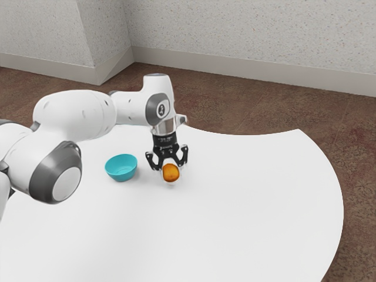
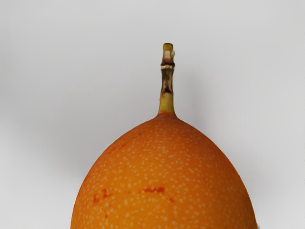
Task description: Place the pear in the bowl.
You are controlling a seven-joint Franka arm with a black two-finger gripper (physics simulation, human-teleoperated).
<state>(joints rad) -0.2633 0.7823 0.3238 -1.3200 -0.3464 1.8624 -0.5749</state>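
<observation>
The pear (image 1: 170, 173), orange and rounded, is at the lower end of the black gripper (image 1: 169, 167) in the exterior view. Whether the gripper holds it cannot be told. Seen from the hand, the pear (image 2: 164, 179) is large and close, its orange skin speckled with pale dots and a few red marks, and its brownish-green stem pointing away from its body. A turquoise bowl (image 1: 121, 168) stands upright on the table, a short way from the gripper toward the exterior view's left; its visible inside holds nothing.
The white table (image 1: 247, 194) has a curved edge toward the exterior view's right. The arm reaches over the table from the exterior view's left, its links passing above and beside the bowl. Brown floor and a pale wall lie beyond.
</observation>
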